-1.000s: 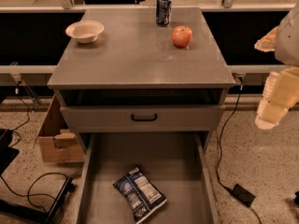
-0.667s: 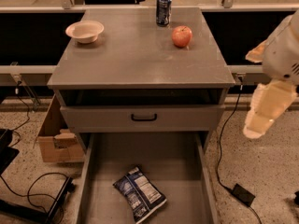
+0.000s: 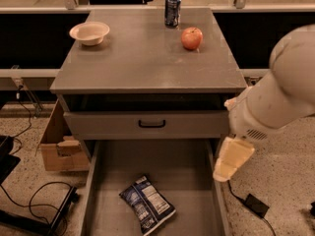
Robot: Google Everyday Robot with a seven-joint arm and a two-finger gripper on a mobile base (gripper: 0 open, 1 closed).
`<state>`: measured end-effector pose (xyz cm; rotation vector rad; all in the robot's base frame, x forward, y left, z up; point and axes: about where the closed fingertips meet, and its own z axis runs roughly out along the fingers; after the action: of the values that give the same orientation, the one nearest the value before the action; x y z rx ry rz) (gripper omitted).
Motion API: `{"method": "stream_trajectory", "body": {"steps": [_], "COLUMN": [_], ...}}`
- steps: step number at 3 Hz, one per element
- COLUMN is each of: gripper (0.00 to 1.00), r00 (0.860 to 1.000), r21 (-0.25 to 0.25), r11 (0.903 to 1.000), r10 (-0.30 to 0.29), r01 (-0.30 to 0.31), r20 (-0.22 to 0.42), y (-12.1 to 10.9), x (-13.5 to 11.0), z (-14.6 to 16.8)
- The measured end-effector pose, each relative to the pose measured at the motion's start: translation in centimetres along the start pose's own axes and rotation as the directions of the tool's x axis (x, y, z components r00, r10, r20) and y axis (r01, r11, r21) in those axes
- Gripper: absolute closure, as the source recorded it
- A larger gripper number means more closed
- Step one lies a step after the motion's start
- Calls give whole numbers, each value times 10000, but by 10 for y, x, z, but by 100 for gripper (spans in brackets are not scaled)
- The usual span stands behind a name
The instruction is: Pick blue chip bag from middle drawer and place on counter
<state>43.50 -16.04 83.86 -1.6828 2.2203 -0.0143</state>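
Observation:
The blue chip bag point(image 3: 146, 204) lies flat on the floor of the open middle drawer point(image 3: 152, 161), near its front and slightly left of centre. My gripper point(image 3: 224, 172) hangs from the white arm point(image 3: 280, 92) at the right. It points down, high above the drawer's right wall point(image 3: 216, 191), to the right of the bag and apart from it. It holds nothing that I can see. The grey counter point(image 3: 142, 58) is the cabinet's top slab, above the drawer.
On the counter stand a cream bowl point(image 3: 89, 32) at the back left, a dark drink can point(image 3: 172, 10) at the back and a red apple point(image 3: 191, 38). The shut upper drawer front has a black handle point(image 3: 151, 124). A cardboard box point(image 3: 59, 149) and cables point(image 3: 29, 200) are on the floor at the left.
The arm and gripper have moved left and down, from beside the cabinet to high above the drawer's right wall. The chip bag has not moved.

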Motion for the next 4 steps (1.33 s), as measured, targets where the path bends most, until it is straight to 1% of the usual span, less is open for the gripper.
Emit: {"method": "stream_trajectory", "body": {"steps": [1, 2, 3, 4], "gripper": [0, 0, 0, 0], "r00": [9993, 9971, 9928, 9928], "r21": [-189, -431, -692, -692], "r11": [9995, 9980, 9955, 9955], "r10": [263, 478, 720, 715], "r01": [-258, -453, -655, -650], "r20": [260, 598, 960, 958], "y": [15, 26, 32, 32], "x": [-10, -23, -36, -36], "z": [68, 127, 174, 174]}}
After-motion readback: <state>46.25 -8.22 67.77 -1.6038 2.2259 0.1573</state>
